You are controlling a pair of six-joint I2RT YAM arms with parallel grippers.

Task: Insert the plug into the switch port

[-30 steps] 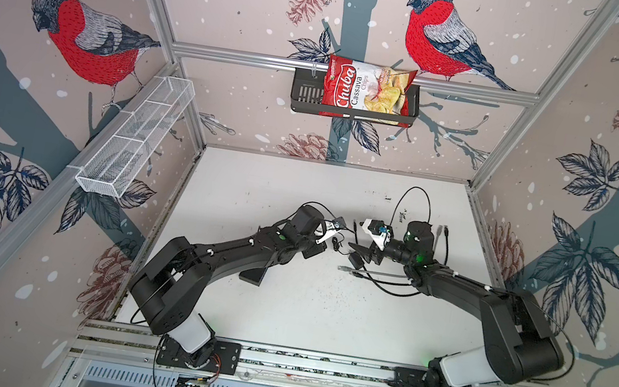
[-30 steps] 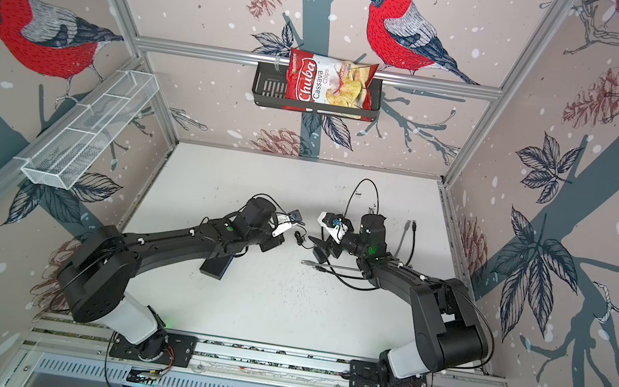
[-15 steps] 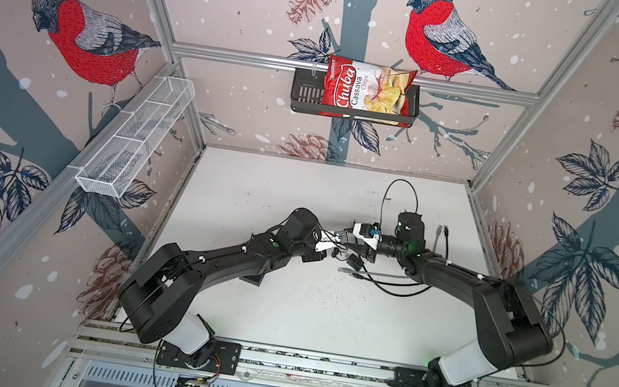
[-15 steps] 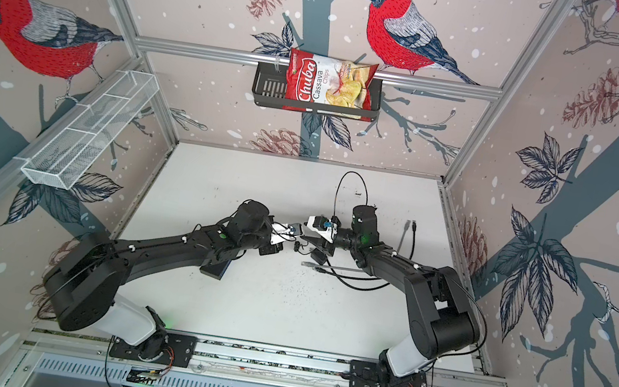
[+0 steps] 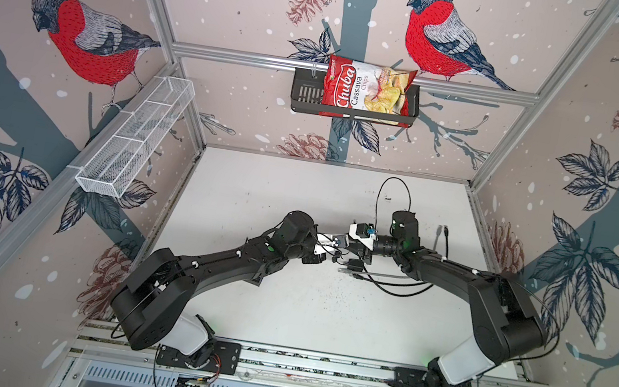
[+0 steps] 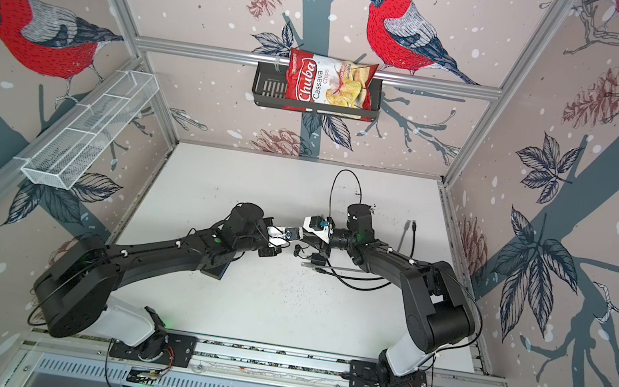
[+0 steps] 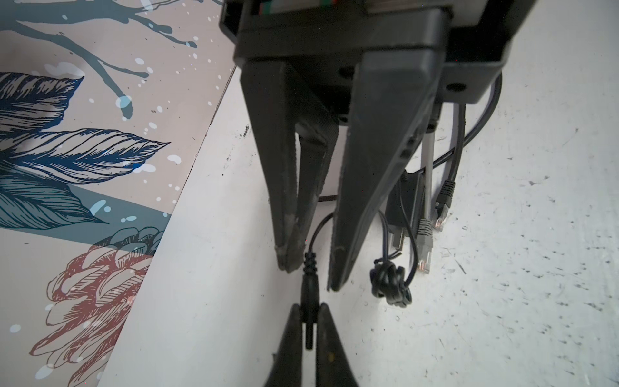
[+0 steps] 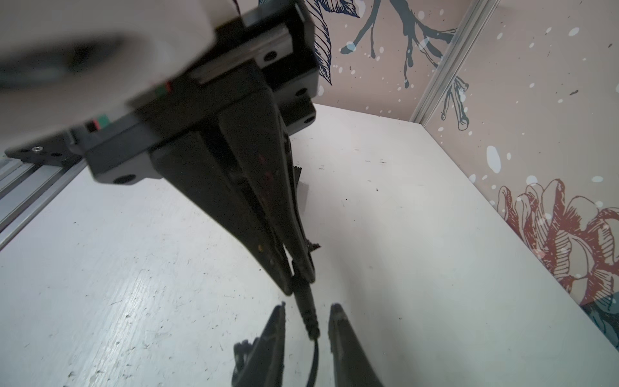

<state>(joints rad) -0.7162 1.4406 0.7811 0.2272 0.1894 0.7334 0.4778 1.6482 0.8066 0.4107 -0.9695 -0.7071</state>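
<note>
My left gripper (image 7: 308,310) is shut on the plug (image 7: 308,291), a small black barrel plug on a thin cord. It hangs above the white table at mid-field in both top views, where the left gripper (image 5: 340,242) meets the right gripper (image 5: 351,245) tip to tip. In the right wrist view my right gripper (image 8: 308,307) is open, its fingers standing either side of the plug's (image 8: 311,324) ribbed cord end with a gap on each side. The switch (image 5: 257,279) is mostly hidden under my left forearm; only a black corner (image 6: 217,270) shows.
A small black adapter (image 5: 357,264) and loose grey and black network cables (image 5: 348,271) lie just below the grippers. A knotted cord bundle (image 7: 390,281) lies beside them. A cord loop (image 5: 394,191) arches behind the right wrist. A chips bag (image 5: 367,86) sits in a wall basket.
My right gripper has swung in to face the left gripper and its jaws have narrowed round the plug's cord end. The left gripper has kept its hold on the plug.
</note>
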